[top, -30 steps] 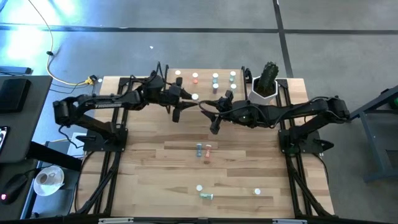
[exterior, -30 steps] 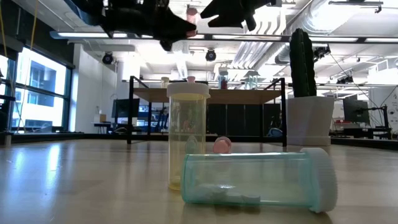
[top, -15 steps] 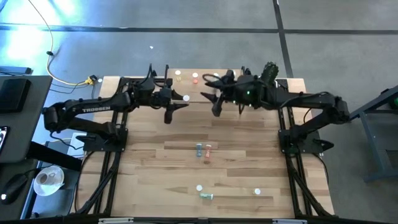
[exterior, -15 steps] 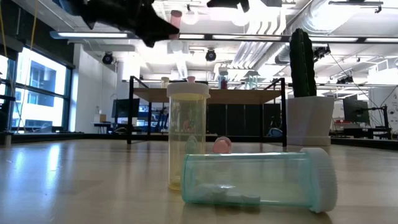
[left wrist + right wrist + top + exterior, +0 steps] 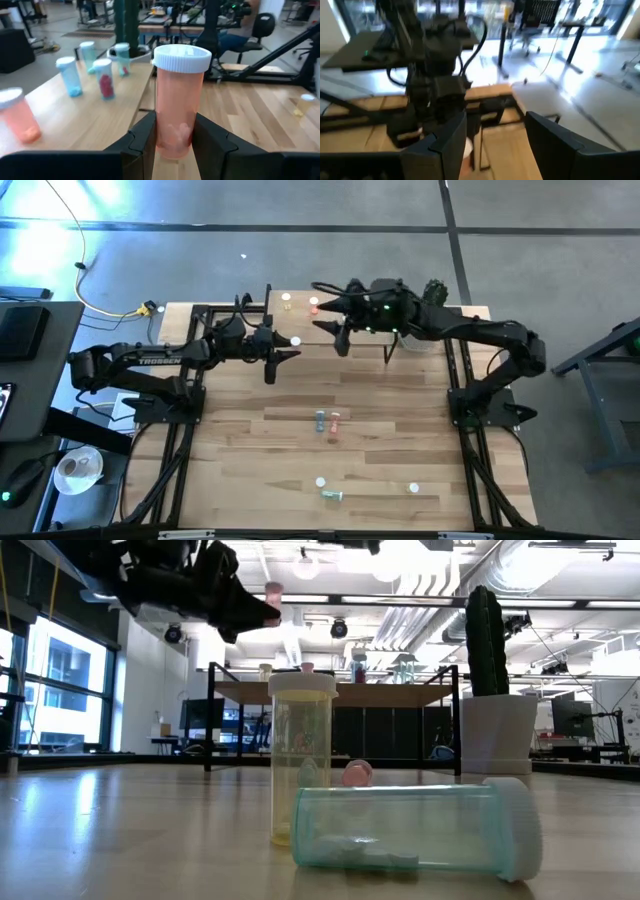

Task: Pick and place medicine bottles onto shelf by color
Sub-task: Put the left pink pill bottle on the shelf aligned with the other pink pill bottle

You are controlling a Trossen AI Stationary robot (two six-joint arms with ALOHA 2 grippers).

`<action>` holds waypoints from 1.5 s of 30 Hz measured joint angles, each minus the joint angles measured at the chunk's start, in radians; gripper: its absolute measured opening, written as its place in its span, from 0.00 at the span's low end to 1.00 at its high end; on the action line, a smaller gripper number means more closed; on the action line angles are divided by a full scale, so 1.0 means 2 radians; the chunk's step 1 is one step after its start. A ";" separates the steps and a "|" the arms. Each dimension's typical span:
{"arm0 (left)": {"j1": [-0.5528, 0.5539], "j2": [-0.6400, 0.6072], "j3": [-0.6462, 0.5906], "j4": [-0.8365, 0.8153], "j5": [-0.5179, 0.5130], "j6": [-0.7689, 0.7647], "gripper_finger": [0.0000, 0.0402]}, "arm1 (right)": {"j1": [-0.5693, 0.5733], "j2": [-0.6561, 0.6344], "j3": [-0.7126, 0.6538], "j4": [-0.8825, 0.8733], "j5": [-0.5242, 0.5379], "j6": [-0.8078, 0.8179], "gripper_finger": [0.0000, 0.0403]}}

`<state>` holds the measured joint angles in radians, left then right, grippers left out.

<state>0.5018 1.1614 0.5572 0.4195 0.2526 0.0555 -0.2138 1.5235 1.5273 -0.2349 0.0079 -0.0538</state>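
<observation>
Left gripper (image 5: pixel 175 145) clamps a pink bottle (image 5: pixel 179 100) above the shelf's (image 5: pixel 300 315) left edge; right gripper (image 5: pixel 325 312) half open, empty, over the shelf.

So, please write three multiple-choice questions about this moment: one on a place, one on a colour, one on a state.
1. Where is the cactus pot?
A. at the table's far right corner
B. in the middle of the table
C. on the floor

2. What colour is the bottle held by the left gripper?
A. green
B. pink
C. blue

3. How does the green bottle nearest the low camera rest?
A. upright
B. lying on its side
C. hanging from a gripper

Answers:
1. A: the high view shows it at the far right corner, beside the shelf.
2. B: the left wrist view shows a pink body with a white cap between the fingers.
3. B: the low view shows it flat on the table.
</observation>
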 joint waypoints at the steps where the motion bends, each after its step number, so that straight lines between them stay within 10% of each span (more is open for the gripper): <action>1: 0.000 0.000 -0.002 -0.001 -0.003 0.000 0.24 | -0.001 0.010 0.009 -0.007 -0.006 -0.003 0.48; 45: -0.023 0.022 0.014 0.051 -0.041 -0.013 0.24 | -0.001 0.107 0.031 -0.021 -0.085 -0.022 0.48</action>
<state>0.4561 1.2045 0.5857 0.5212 0.1711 0.0294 -0.2157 1.7367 1.5890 -0.2772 -0.1631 -0.0982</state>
